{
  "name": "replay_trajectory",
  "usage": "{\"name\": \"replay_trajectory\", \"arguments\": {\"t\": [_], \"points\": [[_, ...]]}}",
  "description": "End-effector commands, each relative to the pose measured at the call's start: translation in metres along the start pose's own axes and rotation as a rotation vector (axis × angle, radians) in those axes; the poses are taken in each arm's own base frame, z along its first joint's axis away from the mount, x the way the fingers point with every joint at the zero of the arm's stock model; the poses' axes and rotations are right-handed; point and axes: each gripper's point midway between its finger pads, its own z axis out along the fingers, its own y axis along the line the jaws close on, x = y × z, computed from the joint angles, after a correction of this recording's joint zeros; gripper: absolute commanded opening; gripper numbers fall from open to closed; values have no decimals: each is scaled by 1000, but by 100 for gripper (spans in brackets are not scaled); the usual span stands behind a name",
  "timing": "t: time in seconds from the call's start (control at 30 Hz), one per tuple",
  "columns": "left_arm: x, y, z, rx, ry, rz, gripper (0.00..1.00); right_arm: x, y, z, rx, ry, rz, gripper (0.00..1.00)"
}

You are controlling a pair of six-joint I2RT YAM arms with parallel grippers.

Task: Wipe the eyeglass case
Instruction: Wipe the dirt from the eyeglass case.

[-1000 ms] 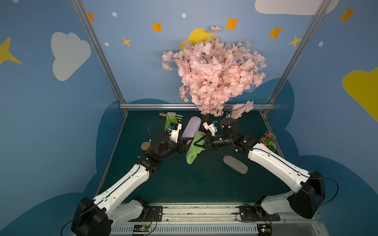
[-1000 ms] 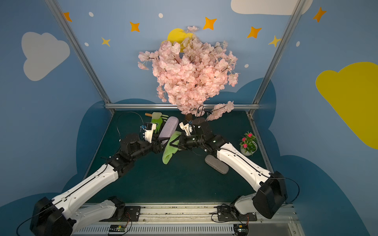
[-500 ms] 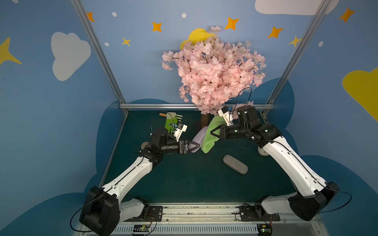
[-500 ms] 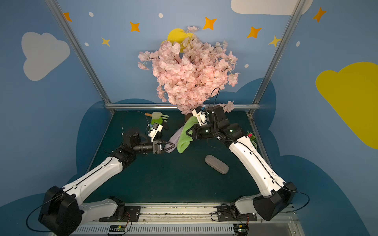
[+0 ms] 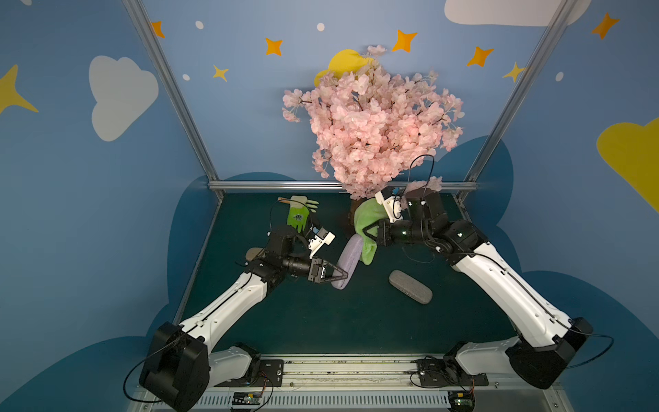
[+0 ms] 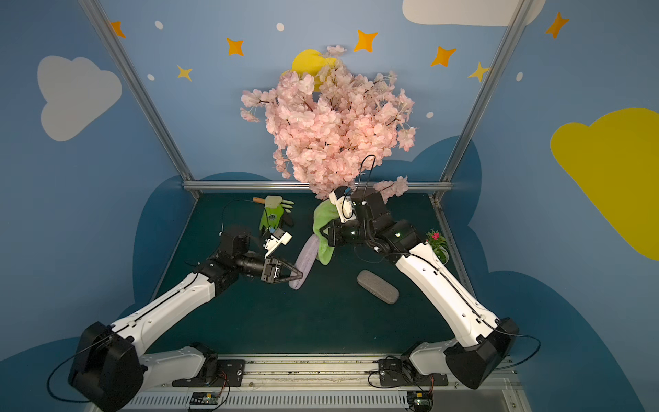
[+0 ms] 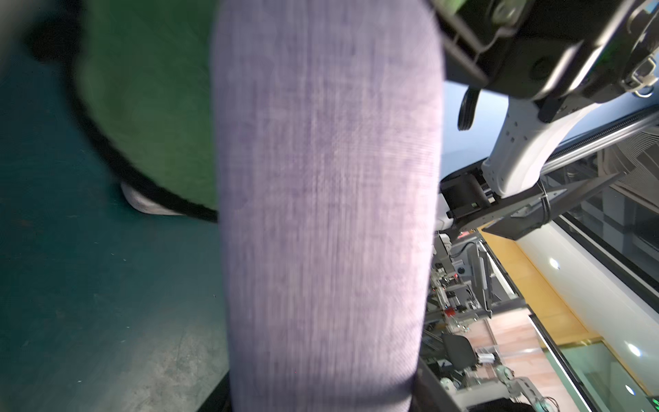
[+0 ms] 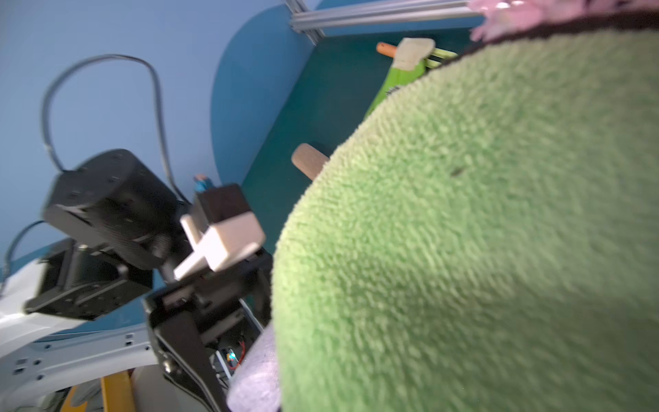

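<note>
Lavender eyeglass case (image 5: pixel 350 257) held aloft mid-scene, lower end clamped between left gripper (image 5: pixel 340 280) jaws. Green cloth (image 5: pixel 367 215) pinched in near-closed right gripper (image 5: pixel 369 232), touching case's upper end. Cloth best drawn lengthwise, pressure light, case kept steady.

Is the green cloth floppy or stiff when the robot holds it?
Probably floppy: the green cloth droops in soft folds below the right gripper pinching it. Its fuzzy pile, clear in the right wrist view, suggests that it is soft and unlikely to slip.
</note>
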Motion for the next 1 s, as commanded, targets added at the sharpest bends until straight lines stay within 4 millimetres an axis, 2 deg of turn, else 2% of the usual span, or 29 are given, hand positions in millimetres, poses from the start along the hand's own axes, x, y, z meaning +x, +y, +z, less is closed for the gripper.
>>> {"name": "replay_trajectory", "arguments": {"t": [0.0, 0.07, 0.13, 0.17, 0.2, 0.27, 0.33, 0.4, 0.47, 0.6, 0.8, 0.9, 0.97], "points": [[-37, -1, -2, -65, -96, 121, 3, 60, 93, 5, -491, 279, 89, 0], [-39, -2, -1, -59, -97, 123, 3, 60, 77, 9, -464, 281, 118, 0], [-39, -2, -2, -55, -101, 116, 3, 56, 40, 11, -376, 270, 174, 0], [-38, -3, -1, -50, -96, 113, 3, 53, 12, 8, -293, 263, 209, 0], [-37, -4, -2, -49, -94, 109, 3, 50, -15, 3, -210, 252, 241, 0], [-33, -4, -3, -53, -91, 111, 3, 40, -54, -13, -69, 209, 266, 0], [-33, -3, -4, -64, -92, 110, 3, 34, -70, -27, 37, 176, 218, 0], [-34, 0, -4, -73, -99, 106, 3, 29, -70, -34, 79, 158, 186, 0], [-37, 5, -3, -84, -109, 95, 3, 29, -56, -31, 21, 150, 209, 0], [-43, 16, 0, -93, -124, 67, 3, 38, -25, -11, -82, 158, 220, 0], [-49, 27, 4, -104, -129, 47, 3, 34, 23, 20, -251, 211, 196, 0], [-59, 36, 1, -149, -154, 50, 3, 55, 36, 32, -260, 298, 188, 0], [-72, 43, -3, -172, -203, 44, 3, 78, 34, 40, -236, 367, 206, 0]]}}
